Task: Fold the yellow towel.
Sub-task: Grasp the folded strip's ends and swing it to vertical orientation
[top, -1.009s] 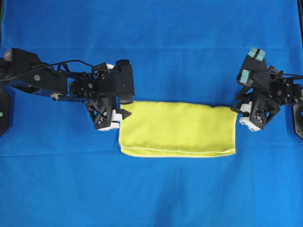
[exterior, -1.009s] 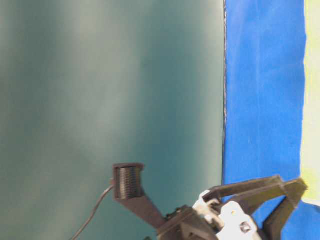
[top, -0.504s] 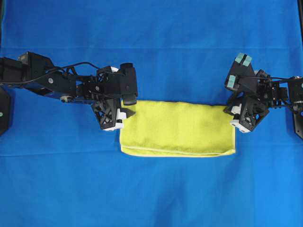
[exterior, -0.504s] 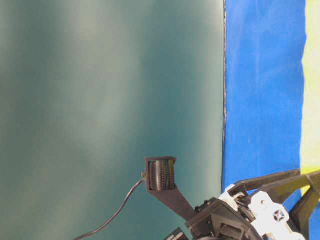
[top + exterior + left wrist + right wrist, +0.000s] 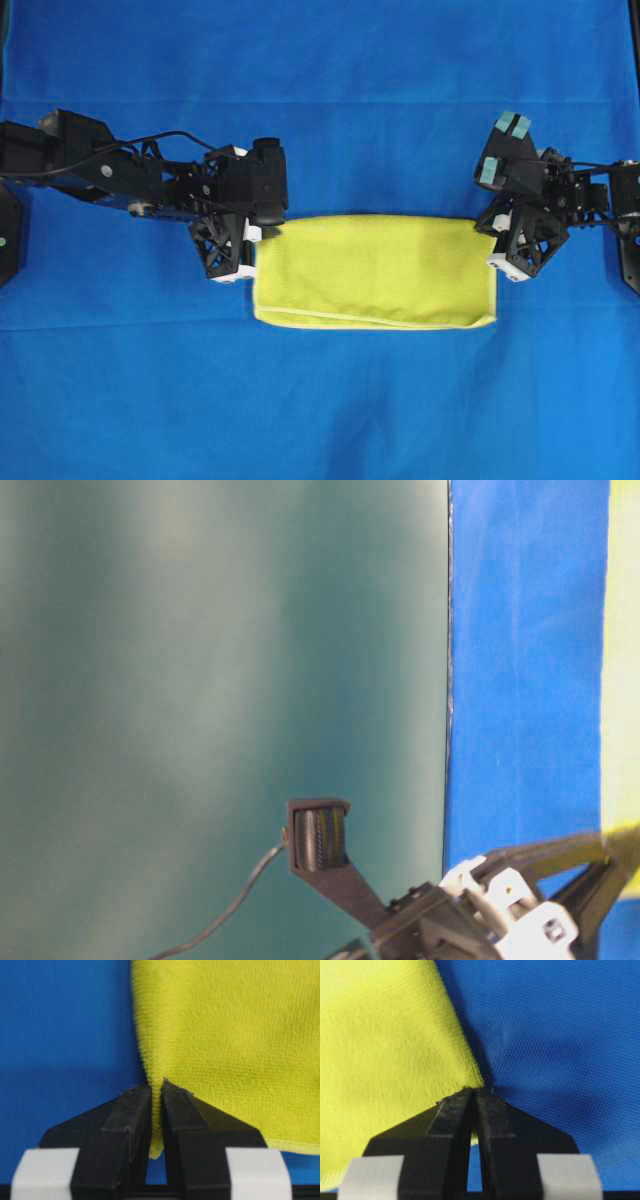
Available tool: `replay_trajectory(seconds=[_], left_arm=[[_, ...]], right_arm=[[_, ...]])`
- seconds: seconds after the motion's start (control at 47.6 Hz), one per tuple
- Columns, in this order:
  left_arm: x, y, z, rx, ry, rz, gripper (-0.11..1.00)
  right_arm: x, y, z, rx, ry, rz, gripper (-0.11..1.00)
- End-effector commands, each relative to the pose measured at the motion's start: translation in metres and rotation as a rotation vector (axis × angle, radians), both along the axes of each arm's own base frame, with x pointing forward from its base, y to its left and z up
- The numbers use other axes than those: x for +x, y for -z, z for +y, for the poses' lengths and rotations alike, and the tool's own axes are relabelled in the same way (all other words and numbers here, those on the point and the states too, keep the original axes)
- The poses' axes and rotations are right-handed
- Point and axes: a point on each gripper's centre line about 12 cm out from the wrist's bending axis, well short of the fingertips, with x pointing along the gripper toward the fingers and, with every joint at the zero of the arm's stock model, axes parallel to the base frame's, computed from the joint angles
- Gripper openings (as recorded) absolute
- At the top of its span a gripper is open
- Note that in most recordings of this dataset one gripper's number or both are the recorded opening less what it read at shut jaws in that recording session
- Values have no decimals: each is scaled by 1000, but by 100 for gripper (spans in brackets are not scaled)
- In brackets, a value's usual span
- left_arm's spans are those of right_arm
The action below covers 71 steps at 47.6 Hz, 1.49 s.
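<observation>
1. The yellow towel lies in the middle of the overhead frame on the blue table, already doubled into a band whose long axis runs left to right across the picture.
2. The left pincer sits at the towel's upper left corner. The left wrist view shows its jaws pressed together with a pinch of yellow cloth between them, so it grips that corner.
3. The right pincer sits at the upper right corner. In the right wrist view its jaws are closed on the tip of the cloth, with little fabric caught there.
4. Both grips lie on the upper long edge, at opposite ends. The rest of the towel spreads from them toward the bottom of the frame, where the paler hem runs.
5. Judgement: the next fold likely carries the upper edge down over the lower one, both arms moving level. The thin right grip could slip.
</observation>
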Motion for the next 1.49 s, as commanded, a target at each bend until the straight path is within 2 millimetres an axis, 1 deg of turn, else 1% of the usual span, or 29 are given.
replay_trajectory(seconds=[0.0, 0.21, 0.315, 0.399, 0.546, 0.652, 0.757, 0.778, 0.946, 0.988, 1.093, 1.261, 1.366, 1.471], left_arm=[[5, -38, -1, 5, 5, -64, 3], [0, -101, -14, 12, 47, -138, 3], [-1, -118, -19, 13, 64, -172, 3], [-1, -126, -24, 13, 76, -199, 3], [3, -130, -38, 6, 106, -252, 3], [6, -133, -50, 0, 135, -290, 3], [12, -140, -67, -5, 177, -362, 3], [13, -141, -71, -7, 188, -379, 3], [31, -157, -102, -6, 270, -516, 3], [36, -159, -106, 0, 283, -534, 3], [50, -158, -113, 21, 309, -558, 3], [81, -151, -121, 47, 332, -568, 3], [94, -145, -123, 52, 336, -559, 3], [100, -140, -125, 51, 336, -553, 3]], right_arm=[[5, -21, -1, -13, 2, -43, 2], [-1, -77, -5, -49, 22, -96, 2], [-8, -102, -6, -62, 31, -140, 2], [-12, -110, -6, -79, 28, -175, 2], [-12, -112, -9, -99, 30, -185, 2], [-10, -111, -19, -122, 52, -189, 2], [-8, -113, -37, -153, 107, -205, 2], [-8, -114, -44, -166, 128, -213, 2], [-8, -121, -83, -234, 232, -272, 2], [-7, -123, -92, -252, 249, -287, 2], [-2, -132, -112, -285, 287, -346, 2], [19, -147, -131, -319, 287, -422, 2], [33, -150, -139, -322, 282, -435, 2], [43, -148, -145, -321, 279, -421, 2]])
